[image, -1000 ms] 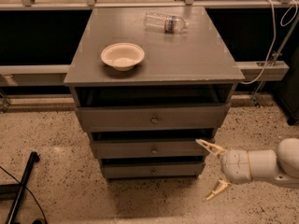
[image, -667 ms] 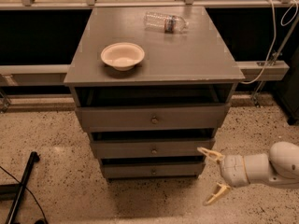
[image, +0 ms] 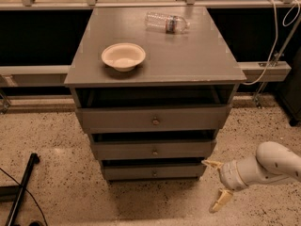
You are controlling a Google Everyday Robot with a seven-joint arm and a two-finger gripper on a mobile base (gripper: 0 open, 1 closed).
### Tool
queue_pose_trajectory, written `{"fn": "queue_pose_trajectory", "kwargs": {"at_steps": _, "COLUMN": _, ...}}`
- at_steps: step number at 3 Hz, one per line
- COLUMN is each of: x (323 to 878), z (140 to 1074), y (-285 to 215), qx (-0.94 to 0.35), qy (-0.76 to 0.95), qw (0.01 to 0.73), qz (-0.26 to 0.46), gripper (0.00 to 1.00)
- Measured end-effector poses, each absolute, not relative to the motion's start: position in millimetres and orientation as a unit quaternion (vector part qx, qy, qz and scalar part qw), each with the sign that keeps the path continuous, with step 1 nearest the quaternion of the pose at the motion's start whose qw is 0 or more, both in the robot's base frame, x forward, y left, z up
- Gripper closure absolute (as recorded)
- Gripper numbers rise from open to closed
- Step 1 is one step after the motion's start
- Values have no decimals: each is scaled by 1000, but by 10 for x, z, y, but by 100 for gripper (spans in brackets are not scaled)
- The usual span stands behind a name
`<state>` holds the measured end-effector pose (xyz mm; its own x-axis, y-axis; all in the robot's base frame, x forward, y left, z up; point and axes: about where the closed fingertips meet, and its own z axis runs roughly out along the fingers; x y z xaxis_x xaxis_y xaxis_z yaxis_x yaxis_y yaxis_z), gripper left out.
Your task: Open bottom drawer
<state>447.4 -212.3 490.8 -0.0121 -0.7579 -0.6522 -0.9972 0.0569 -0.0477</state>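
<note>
A speckled stone floor runs under a grey table [image: 188, 55] with three drawers, set against a dark wall with a pale rail across it.

The end effector [image: 216, 182] hangs low over the floor at about 4 o'clock in the view, on a white arm [image: 273, 164] that enters from the right edge. Its two tan fingers [image: 220, 201] are spread wide and hold nothing. The upper one points toward the table and the lower one slants down toward the floor. That open stance likely suits an approach, since the gap is ready to close around a small grip.

At 9 o'clock from the end effector is the bottom drawer [image: 131, 173], the lowest and slimmest front, just above the floor. The upper fingertip is just beside its right end, and contact cannot be told. The drawer's knob [image: 154, 173] sits mid-front, well apart from the fingers, so the end effector probably has to travel left before it can pull. Low height matters here, because the knob sits barely off the floor.

Above are the middle drawer [image: 127, 150] and the top drawer [image: 117, 120], each with its own knob. The low approach keeps the fingers clear of these.

On the table, a shallow bowl [image: 123, 56] rests at 11 o'clock and a bottle [image: 166, 22] lies on its side nearer 12. A hard tug could roll the bottle.
</note>
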Motion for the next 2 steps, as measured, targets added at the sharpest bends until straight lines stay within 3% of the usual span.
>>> {"fn": "queue_pose_trajectory", "kwargs": {"at_steps": 1, "x": 4470, "z": 4924, "y": -2106, "qx": -649, "qy": 674, "qw": 274, "qz": 225, "gripper": 0}}
{"fn": "queue_pose_trajectory", "kwargs": {"at_steps": 2, "x": 4513, "z": 4455, "y": -2316, "qx": -659, "qy": 697, "qw": 220, "qz": 178, "gripper": 0}}
